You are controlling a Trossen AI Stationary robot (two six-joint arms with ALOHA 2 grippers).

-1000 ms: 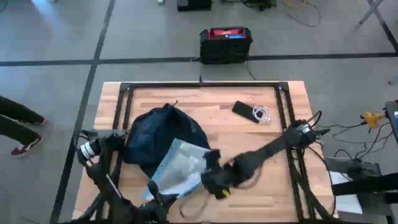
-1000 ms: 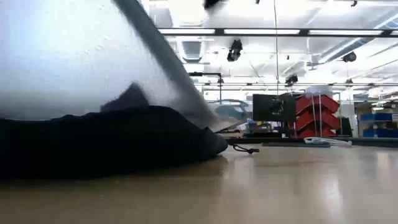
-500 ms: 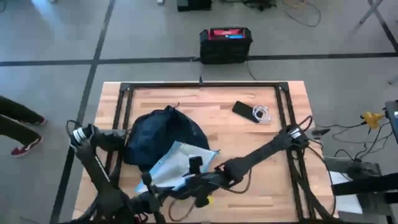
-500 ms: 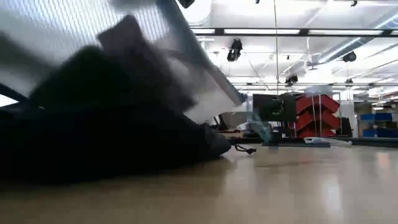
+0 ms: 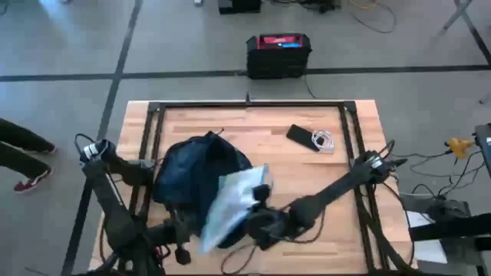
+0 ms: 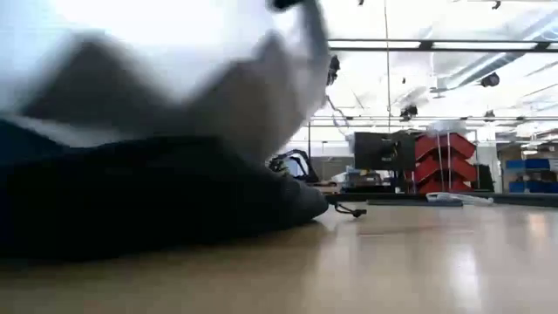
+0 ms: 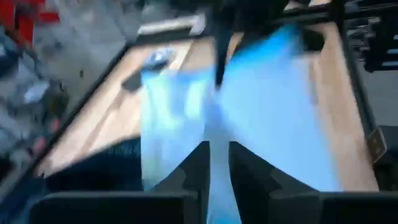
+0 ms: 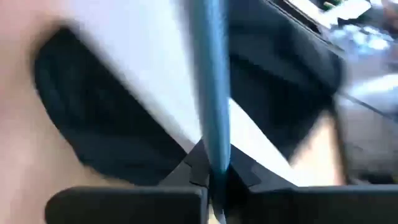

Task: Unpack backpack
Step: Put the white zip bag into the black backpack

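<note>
We see the wooden bench (image 5: 307,176) with the backpack (image 5: 192,169) lying on its left half, a dark navy mound that fills the left of the low view. A pale sheet (image 5: 234,203) is held up over the backpack's near right edge. Our left gripper (image 7: 216,177) is letting go of one edge of the sheet, and our right gripper (image 8: 213,171) is pinched on another edge. A black phone (image 5: 301,137) and a coiled white cable (image 5: 323,140) lie side by side near the far right.
</note>
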